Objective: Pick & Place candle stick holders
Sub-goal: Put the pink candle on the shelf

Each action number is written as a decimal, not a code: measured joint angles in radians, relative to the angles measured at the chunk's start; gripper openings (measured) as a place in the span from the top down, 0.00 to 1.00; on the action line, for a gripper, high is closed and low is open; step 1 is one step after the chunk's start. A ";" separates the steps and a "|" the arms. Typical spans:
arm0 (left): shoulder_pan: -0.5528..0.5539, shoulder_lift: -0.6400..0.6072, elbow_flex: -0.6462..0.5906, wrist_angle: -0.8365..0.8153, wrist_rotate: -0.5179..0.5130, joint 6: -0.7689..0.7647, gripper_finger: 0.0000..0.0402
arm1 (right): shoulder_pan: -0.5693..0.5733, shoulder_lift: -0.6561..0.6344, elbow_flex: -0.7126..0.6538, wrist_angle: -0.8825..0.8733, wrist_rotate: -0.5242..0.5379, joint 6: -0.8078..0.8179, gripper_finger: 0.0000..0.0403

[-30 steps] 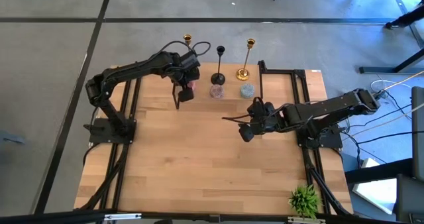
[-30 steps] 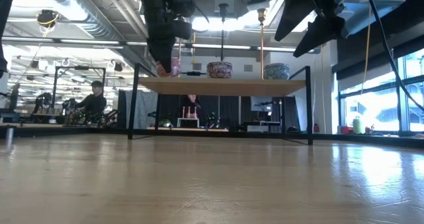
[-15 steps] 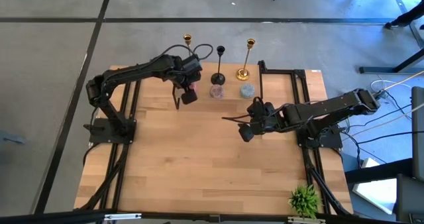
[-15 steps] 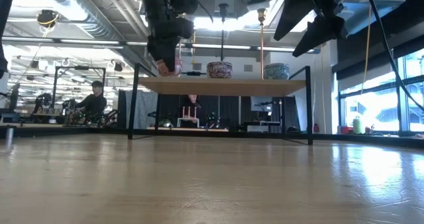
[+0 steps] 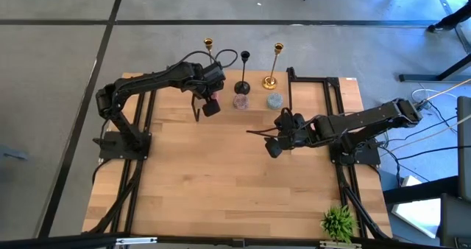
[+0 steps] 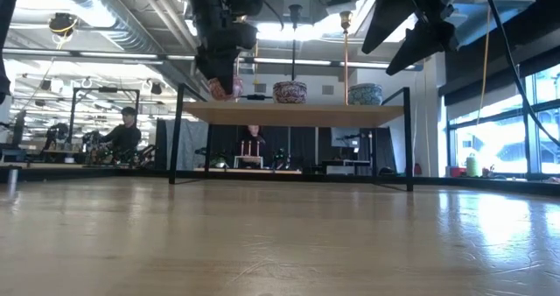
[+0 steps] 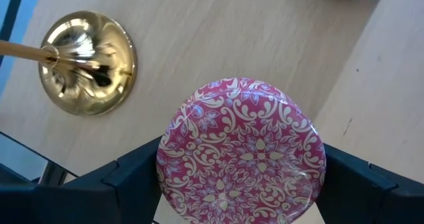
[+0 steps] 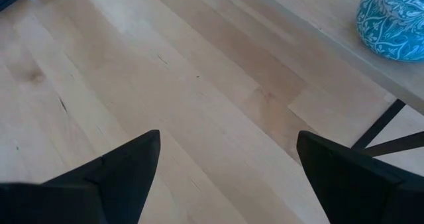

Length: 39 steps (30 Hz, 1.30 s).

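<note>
Fingers (image 7: 126, 177) of my left gripper (image 7: 242, 184) were pinching the pink holder (image 7: 241, 151), which still stood on the shelf beside the gold stick (image 7: 86, 61). So pickup wasn't done yet. Right gripper (image 8: 225, 171) waited, spread, over the table (image 8: 165, 85).
</note>
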 joint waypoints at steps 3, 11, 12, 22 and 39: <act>-0.009 0.000 0.000 0.009 -0.008 0.000 0.20 | 0.000 0.000 0.000 0.000 0.000 0.000 0.11; -0.019 0.000 0.000 0.016 -0.081 0.000 0.21 | 0.000 0.000 0.000 0.000 0.000 0.001 0.11; -0.019 0.000 0.000 0.016 -0.081 0.001 0.21 | 0.000 0.000 0.000 0.000 0.000 0.001 0.11; -0.019 0.000 0.000 0.016 -0.052 0.004 0.20 | 0.000 0.000 0.000 0.000 0.000 0.002 0.11; -0.019 0.000 0.000 0.012 -0.106 0.003 0.19 | -0.002 0.001 0.000 0.000 0.003 0.004 0.11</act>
